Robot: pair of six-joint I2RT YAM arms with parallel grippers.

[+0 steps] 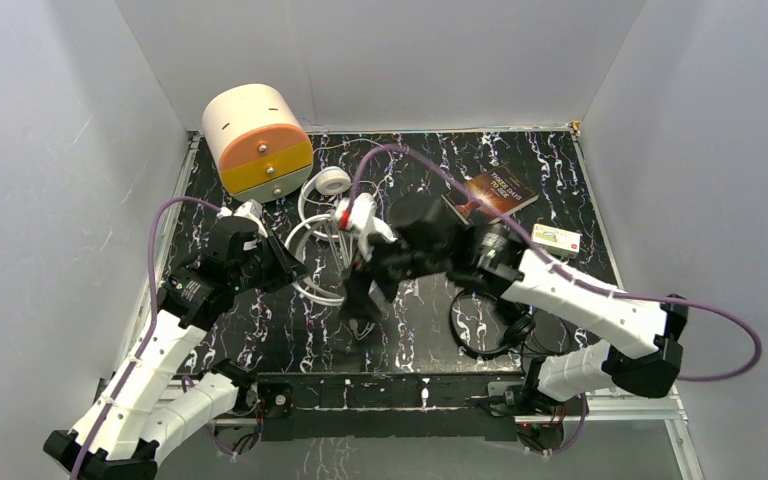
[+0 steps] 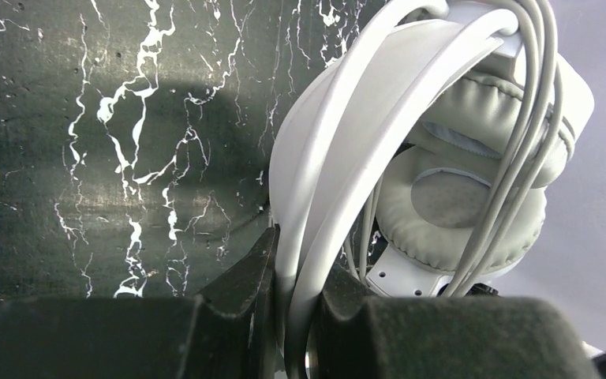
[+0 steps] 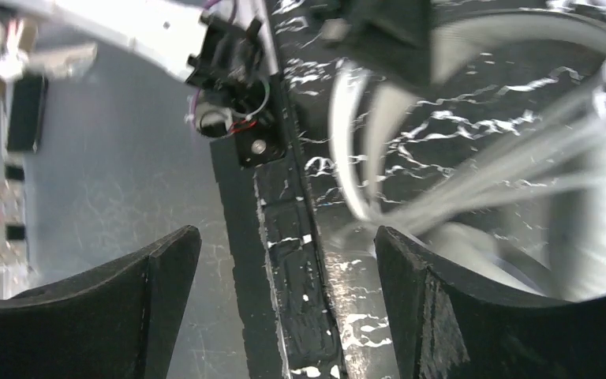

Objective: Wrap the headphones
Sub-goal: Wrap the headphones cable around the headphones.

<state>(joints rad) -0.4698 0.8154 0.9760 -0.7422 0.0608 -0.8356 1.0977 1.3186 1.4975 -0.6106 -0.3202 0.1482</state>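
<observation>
2 grippers: left gripper (image 2: 292, 264) pinches the headband (image 2: 339, 150) of the big white headphones (image 2: 461, 201); right gripper (image 3: 284, 249) stands spread wide.

Smooth white plastic is being observed on the headphones (image 2: 316, 158), matt grey padding on their cushions (image 2: 481, 103), matt marbled surfacing on the table (image 2: 63, 237).

White headphones (image 2: 327, 158), black white-veined table (image 1: 290, 340)

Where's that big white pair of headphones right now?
The big white headphones are pinched by their headband in the left gripper, left of centre in the top view, just in front of the round drawer box.
</observation>
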